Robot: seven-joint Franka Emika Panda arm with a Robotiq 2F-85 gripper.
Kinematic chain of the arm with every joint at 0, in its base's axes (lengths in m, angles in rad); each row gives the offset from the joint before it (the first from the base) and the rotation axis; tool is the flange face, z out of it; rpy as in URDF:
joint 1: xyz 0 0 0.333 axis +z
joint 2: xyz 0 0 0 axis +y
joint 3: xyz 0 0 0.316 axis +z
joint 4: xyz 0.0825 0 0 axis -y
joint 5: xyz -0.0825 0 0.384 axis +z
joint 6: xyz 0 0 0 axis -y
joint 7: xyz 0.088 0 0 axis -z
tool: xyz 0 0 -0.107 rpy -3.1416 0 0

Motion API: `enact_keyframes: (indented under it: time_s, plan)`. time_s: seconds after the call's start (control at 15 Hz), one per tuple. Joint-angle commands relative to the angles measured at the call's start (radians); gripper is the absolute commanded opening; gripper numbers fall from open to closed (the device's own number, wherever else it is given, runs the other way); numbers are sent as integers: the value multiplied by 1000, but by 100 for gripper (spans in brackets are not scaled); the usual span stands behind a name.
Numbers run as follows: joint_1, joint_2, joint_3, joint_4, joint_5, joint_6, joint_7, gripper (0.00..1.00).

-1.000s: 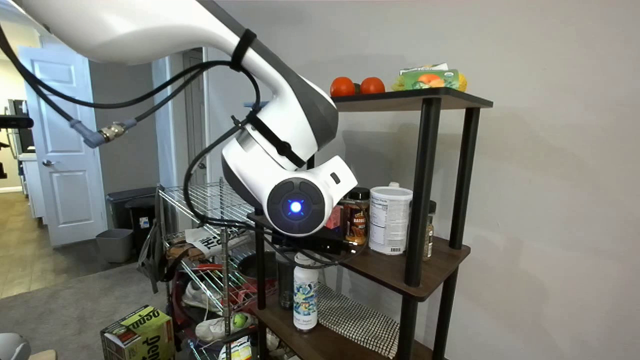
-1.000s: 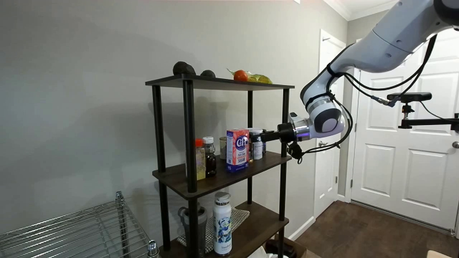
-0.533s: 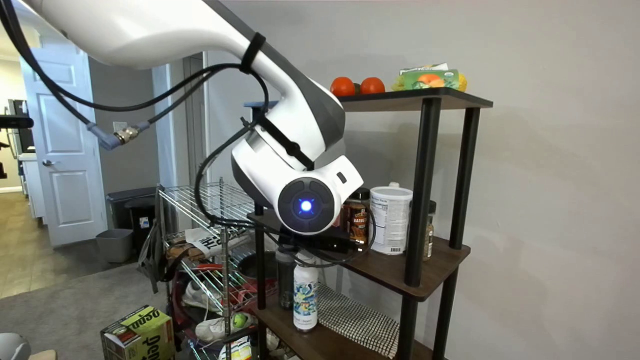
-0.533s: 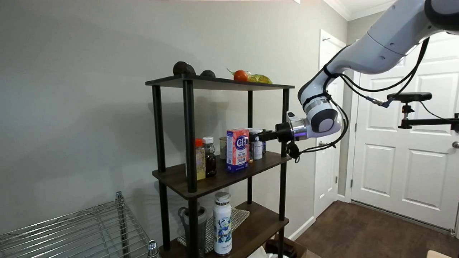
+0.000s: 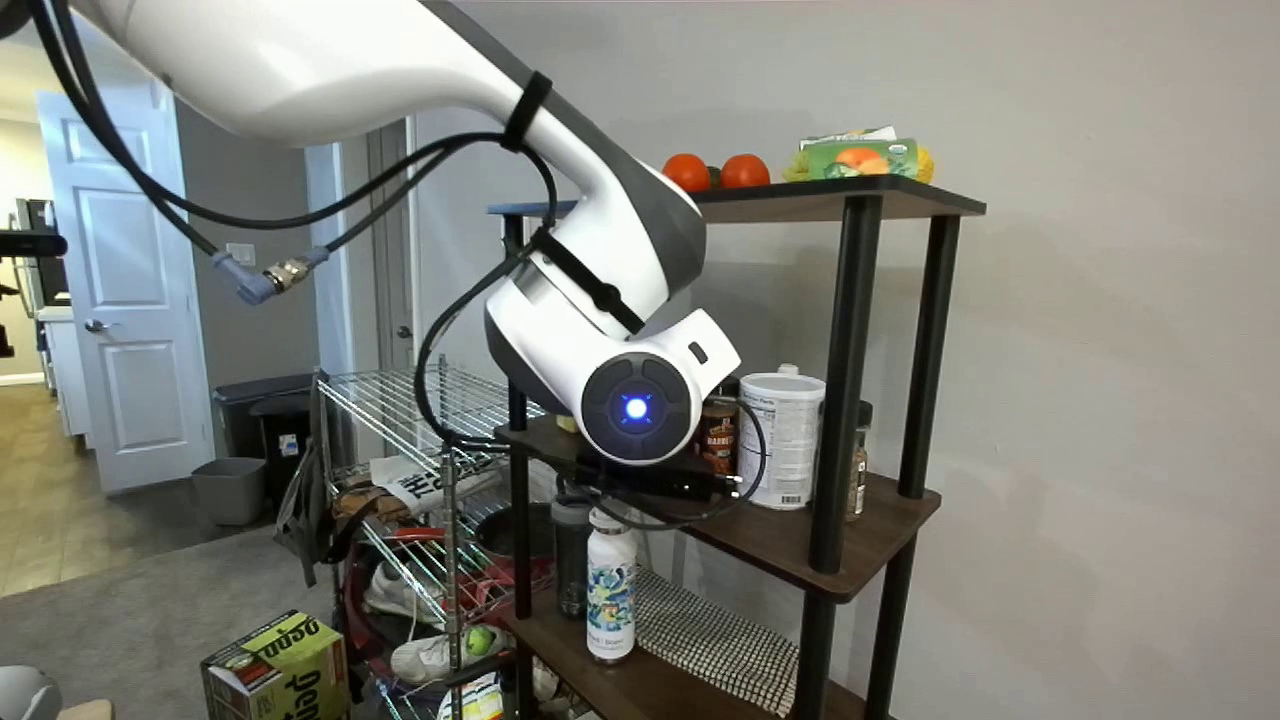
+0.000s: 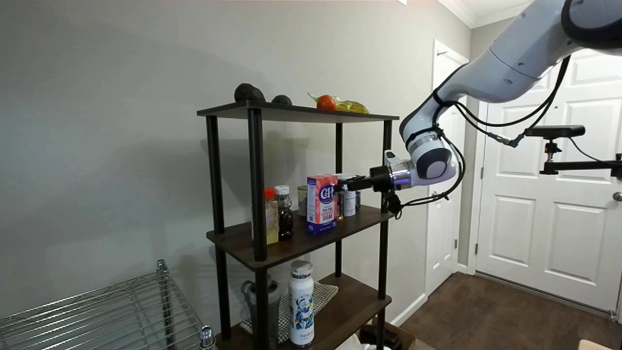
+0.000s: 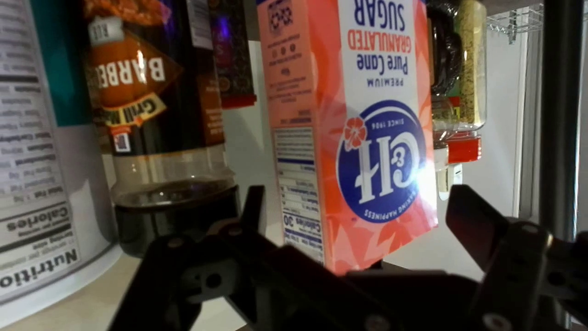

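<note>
While the wrist view shows my gripper (image 7: pixel 358 207) spread wide, I see the sugar carton (image 7: pixel 347 133) framed in its opening, upright on the middle shelf (image 6: pixel 291 245); I cannot confirm contact. I judge the carton moderately heavy if full, its smooth cardboard prone to denting; I rate opposite sides at mid-height the soundest hold. Nearby stands the barbecue seasoning bottle (image 7: pixel 156 115); beyond the carton, a red-capped bottle (image 7: pixel 471 82).

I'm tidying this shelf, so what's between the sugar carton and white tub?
In the wrist view, a barbecue-labelled jar and, farther back, a dark container show between the sugar carton and white tub.
</note>
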Motion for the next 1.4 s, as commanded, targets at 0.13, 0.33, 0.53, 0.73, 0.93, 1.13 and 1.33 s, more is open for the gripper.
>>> enact_keyframes:
  time_s: [0.13, 0.33, 0.53, 0.73, 0.93, 1.13, 1.33]
  plan:
    - [-7, 23, 4, 24, 16, -12, -32, 100]
    - [-6, 27, 5, 29, 15, -15, -34, 100]
    - [-5, 29, 6, 34, 16, -26, -32, 100]
    - [-3, 30, 10, 41, 16, -33, -34, 100]
    - [0, 29, 14, 45, 15, -40, -34, 100]
    - [-1, 28, 18, 45, 14, -45, -34, 100]
    - [-2, 26, 17, 43, 12, -44, -36, 100]
